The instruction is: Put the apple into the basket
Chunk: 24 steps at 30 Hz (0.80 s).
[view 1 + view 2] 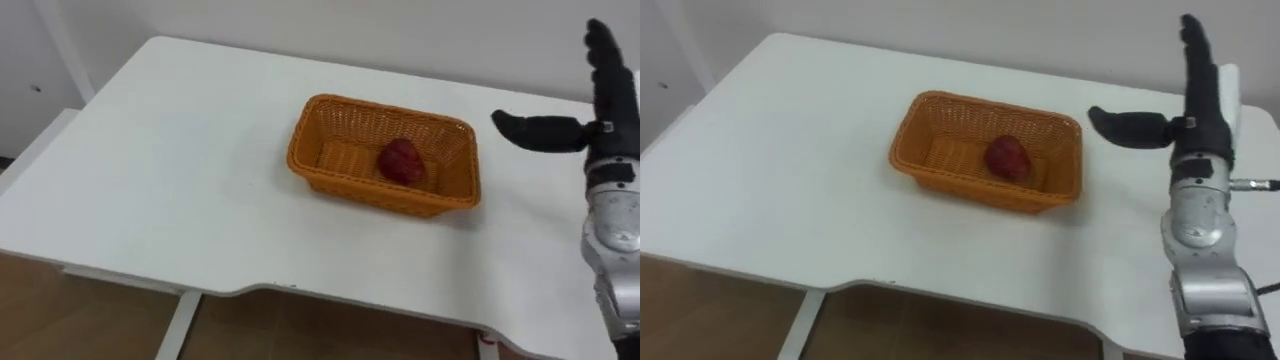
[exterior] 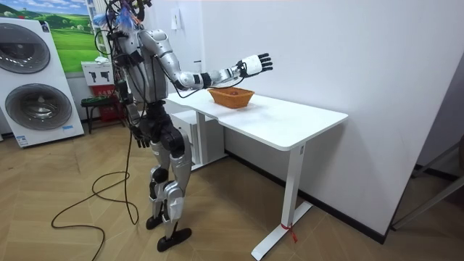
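Orange wicker holds your target: the basket (image 1: 372, 192) sits on the white table (image 1: 170, 170), and the red apple (image 1: 400, 160) lies inside it on the basket's floor, a little right of the middle. Nothing else is in the basket with it.

Your right hand (image 1: 612, 115) is off to the basket's right and apart from it, raised above the tabletop. Its fingers are straight and held together, pointing away from the robot, and the thumb sticks out sideways toward the basket. The thumb tip stops near the basket's right rim without touching it. The hand holds nothing, so the apple and the hand are well apart, with the basket wall between them.

From the room view you can see the robot standing upright at the table's end on the room view's left. Its right arm reaches out over the table, with the hand higher than the basket. Two washing machines (image 2: 32, 80) stand behind the robot.
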Motion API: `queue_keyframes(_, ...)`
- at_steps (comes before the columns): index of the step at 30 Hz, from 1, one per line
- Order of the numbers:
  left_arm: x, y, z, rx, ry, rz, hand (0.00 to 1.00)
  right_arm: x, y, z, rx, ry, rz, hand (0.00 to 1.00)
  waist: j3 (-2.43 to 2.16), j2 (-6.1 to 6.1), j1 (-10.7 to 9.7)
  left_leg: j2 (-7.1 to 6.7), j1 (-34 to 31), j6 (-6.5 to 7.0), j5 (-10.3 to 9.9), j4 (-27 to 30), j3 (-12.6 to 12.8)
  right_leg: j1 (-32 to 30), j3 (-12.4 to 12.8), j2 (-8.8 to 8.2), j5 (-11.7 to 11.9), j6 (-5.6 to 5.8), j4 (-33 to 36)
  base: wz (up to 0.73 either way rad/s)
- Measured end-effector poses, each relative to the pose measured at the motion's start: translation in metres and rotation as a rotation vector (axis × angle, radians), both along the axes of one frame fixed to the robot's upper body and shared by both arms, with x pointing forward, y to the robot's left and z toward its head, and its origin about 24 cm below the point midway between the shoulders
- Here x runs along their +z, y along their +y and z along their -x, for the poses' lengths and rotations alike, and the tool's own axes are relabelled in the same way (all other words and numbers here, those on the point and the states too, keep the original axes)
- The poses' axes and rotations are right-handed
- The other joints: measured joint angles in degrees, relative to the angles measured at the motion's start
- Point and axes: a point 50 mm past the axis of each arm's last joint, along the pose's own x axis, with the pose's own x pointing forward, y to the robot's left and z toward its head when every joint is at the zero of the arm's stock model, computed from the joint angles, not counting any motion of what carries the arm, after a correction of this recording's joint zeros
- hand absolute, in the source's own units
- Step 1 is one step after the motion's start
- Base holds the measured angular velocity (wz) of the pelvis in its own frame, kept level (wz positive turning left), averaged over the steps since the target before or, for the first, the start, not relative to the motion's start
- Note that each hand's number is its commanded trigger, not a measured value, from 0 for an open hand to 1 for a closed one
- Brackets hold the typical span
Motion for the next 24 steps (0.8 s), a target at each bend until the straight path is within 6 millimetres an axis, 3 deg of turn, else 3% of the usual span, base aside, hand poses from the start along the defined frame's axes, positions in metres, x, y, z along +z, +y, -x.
queue_keyframes(2, 0.001, 0.001, 0.006, 0.014, 0.005, -0.013, 0.00, 0.005, -0.020, 0.011, -0.125, -0.064, -0.061, 0.00, 0.08, 0.08, -1.8, 0.10, 0.1, 0.01, 0.0, 0.0, 0.6, -0.1, 0.5, 0.04, 0.0, 0.00, 0.1, -0.10)
queue_keyframes(8, 0.002, 0.005, 0.014, 0.046, 0.005, -0.040, 0.00, 0.024, -0.074, 0.052, -0.466, -0.209, -0.100, 0.00, 0.22, -0.08, -4.7, 0.33, 0.2, 0.01, 0.0, -0.8, 1.9, -1.1, 2.9, 0.44, 0.0, -0.04, 0.4, -0.15)
queue_keyframes(12, 0.003, 0.006, 0.015, 0.061, -0.001, -0.066, 0.00, 0.016, -0.099, 0.075, -0.676, -0.231, -0.140, 0.00, 0.25, -0.32, -6.7, 0.54, 0.5, 0.01, 0.0, -0.9, 3.0, -1.3, 3.9, 0.56, 0.0, -0.06, 0.6, -0.15)
queue_keyframes(15, 0.005, 0.008, 0.012, 0.067, -0.018, -0.074, 0.00, -0.014, -0.114, 0.102, -0.828, -0.133, -0.184, 0.00, 0.18, -0.50, -7.4, 0.60, 0.9, 0.01, 0.0, -1.7, 3.4, -1.4, 4.5, 0.64, 0.0, -0.06, 0.6, -0.08)
queue_keyframes(18, 0.004, 0.007, 0.012, 0.075, -0.014, -0.073, 0.00, -0.061, -0.117, 0.139, -0.945, 0.049, -0.273, 0.00, -0.03, -0.18, -7.3, 0.99, 1.2, -0.01, 0.0, -2.6, 4.2, -1.6, 4.7, 0.67, 0.1, -0.05, 0.6, -0.10)
queue_keyframes(20, 0.004, 0.006, 0.013, 0.085, -0.006, -0.071, 0.00, -0.112, -0.106, 0.178, -1.043, 0.237, -0.415, 0.00, -0.13, -0.16, -7.3, 1.01, 1.3, -0.01, 0.0, -2.5, 4.5, -1.3, 5.1, 0.73, 0.1, -0.07, 0.2, 0.00)
queue_keyframes(22, 0.003, 0.003, 0.015, 0.089, 0.001, -0.063, 0.00, -0.148, -0.087, 0.208, -1.118, 0.377, -0.552, 0.00, -0.15, 0.11, -7.0, 1.00, 1.5, -0.02, -0.1, -2.5, 4.6, -1.3, 5.4, 0.77, 0.1, -0.08, 0.2, -0.07)
queue_keyframes(23, 0.001, 0.001, 0.014, 0.091, 0.007, -0.056, 0.00, -0.169, -0.071, 0.227, -1.153, 0.481, -0.622, 0.00, 0.08, 0.47, -6.8, 1.03, 1.9, -0.04, -0.1, -2.5, 4.6, -1.2, 5.6, 0.77, 0.1, -0.08, 0.2, -0.10)
queue_keyframes(24, 0.000, -0.001, 0.014, 0.095, 0.010, -0.052, 0.00, -0.178, -0.063, 0.235, -1.162, 0.528, -0.653, 0.00, 0.07, 0.76, -6.7, 1.03, 1.9, -0.04, -0.1, -2.6, 4.6, -1.2, 5.7, 0.78, 0.1, -0.08, 0.2, -0.11)
